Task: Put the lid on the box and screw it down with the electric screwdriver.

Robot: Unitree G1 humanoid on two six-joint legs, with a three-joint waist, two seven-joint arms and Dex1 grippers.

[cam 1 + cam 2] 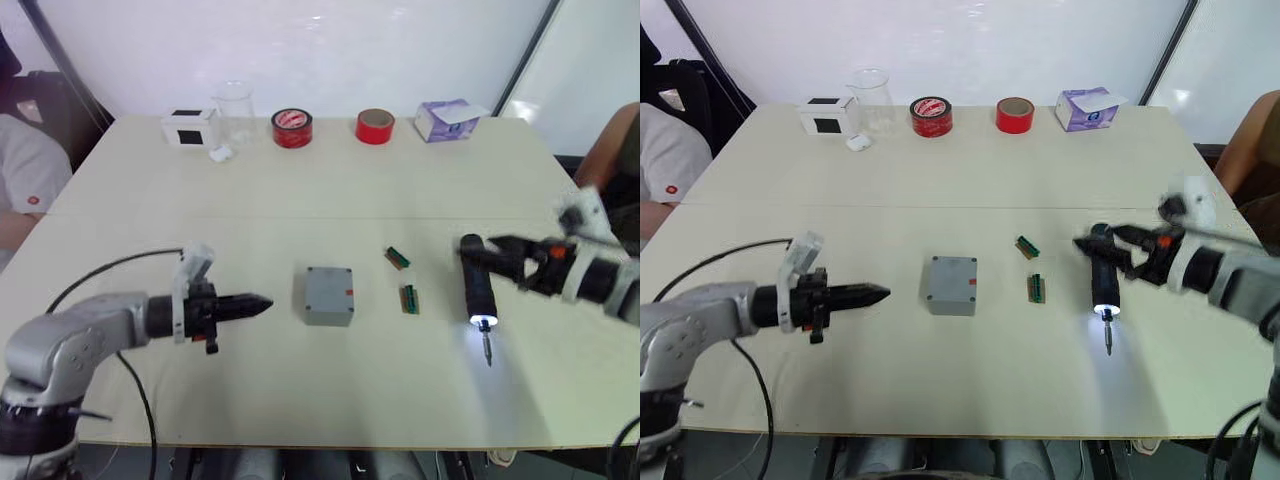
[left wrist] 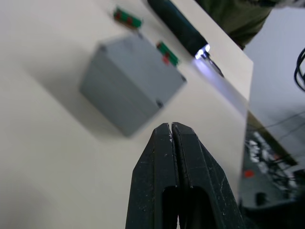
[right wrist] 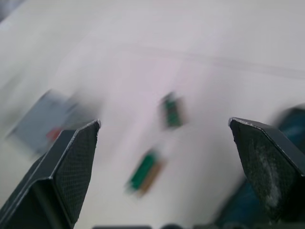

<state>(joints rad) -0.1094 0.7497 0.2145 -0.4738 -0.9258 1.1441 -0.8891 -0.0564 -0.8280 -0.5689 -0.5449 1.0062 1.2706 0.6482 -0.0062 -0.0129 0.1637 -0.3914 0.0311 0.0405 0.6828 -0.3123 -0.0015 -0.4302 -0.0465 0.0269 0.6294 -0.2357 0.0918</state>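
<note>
1. Nearest the camera, the left gripper (image 1: 262,303) is clenched on nothing, pointing at the box (image 1: 329,295) from its left.
2. Lid (image 1: 331,284) sits on the box already, red mark up.
3. Right of the box lies the electric screwdriver (image 1: 478,285), lit; the right gripper (image 1: 482,252) spreads wide at its rear end.
4. Two small green parts (image 1: 404,280) lie between; a careless grasp could roll the screwdriver onto them.
</note>
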